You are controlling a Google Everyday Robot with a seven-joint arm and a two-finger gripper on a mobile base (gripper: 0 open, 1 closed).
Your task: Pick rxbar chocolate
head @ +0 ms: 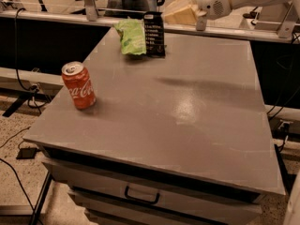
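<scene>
Grey drawer-fronted table (197,125): rxbar chocolate (154,34) hangs upright above the far edge, just beside a green chip bag (131,36); gripper (174,12) just right of its top, holding it; red can (78,85) near left

On surface (197,125): Coca-Cola can (78,85) near left edge. At far edge: chip bag (131,35), with rxbar chocolate (154,34) held upright just right of it. The tool (180,14) hangs above far edge, right of rxbar chocolate.
</scene>
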